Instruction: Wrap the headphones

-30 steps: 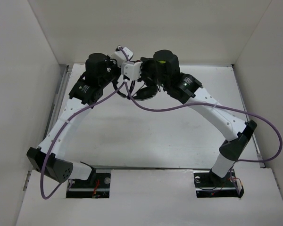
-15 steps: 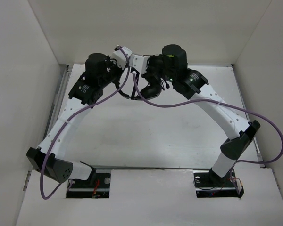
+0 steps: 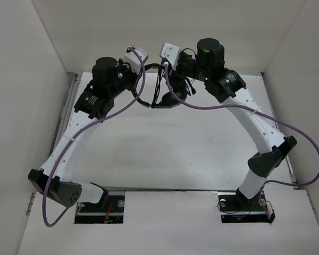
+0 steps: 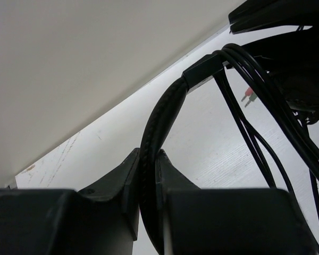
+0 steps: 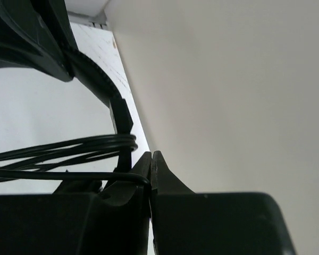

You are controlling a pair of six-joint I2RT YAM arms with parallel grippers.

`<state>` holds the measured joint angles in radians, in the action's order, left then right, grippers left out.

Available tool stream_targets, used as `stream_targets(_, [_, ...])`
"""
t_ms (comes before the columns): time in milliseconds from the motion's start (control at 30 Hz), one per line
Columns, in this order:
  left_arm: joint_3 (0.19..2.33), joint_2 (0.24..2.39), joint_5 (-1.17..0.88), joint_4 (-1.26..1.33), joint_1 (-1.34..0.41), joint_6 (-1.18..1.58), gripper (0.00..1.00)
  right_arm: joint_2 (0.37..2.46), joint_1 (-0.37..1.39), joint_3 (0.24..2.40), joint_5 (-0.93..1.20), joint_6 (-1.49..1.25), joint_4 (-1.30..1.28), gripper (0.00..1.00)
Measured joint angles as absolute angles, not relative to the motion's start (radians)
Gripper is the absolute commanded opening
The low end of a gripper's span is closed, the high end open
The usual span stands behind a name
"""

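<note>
The black headphones (image 3: 162, 87) hang in the air between both arms near the back wall. My left gripper (image 4: 149, 159) is shut on the padded headband (image 4: 159, 119), which runs up between its jaws. Several turns of thin black cable (image 4: 255, 95) lie over the band, and small coloured plugs (image 4: 248, 96) dangle behind. My right gripper (image 5: 151, 159) is shut on the thin cable (image 5: 85, 175), which bends into its jaws. Cable loops (image 5: 69, 146) wrap the band's slider (image 5: 122, 119). An earcup (image 3: 167, 100) hangs below.
White walls enclose the white table (image 3: 165, 149) at the back and on both sides. Thick purple arm cables (image 3: 117, 109) hang under both wrists close to the headphones. Both arm bases sit at the near edge.
My right gripper has moved up and to the right toward the back wall, drawing the cable with it. My left gripper has lifted slightly and the headphones have risen with it.
</note>
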<state>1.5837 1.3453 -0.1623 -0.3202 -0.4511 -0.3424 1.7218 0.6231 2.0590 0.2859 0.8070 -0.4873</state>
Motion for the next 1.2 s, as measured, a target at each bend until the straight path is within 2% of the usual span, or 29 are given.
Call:
stream_targets(467, [1.643, 1.345, -0.238, -0.433, -0.493, -0.364, 0.01, 1.831, 0.571, 2.117, 0.410, 0.731, -0.464, 0.19])
stream_targets(900, [1.652, 1.345, -0.262, -0.451, -0.487, -0.369, 0.01, 1.846, 0.480, 2.120, 0.591, 0.662, -0.472, 0.20])
stream_targets(1200, [1.691, 1.348, -0.287, -0.484, -0.478, -0.367, 0.02, 1.843, 0.389, 2.104, 0.679, 0.628, -0.490, 0.30])
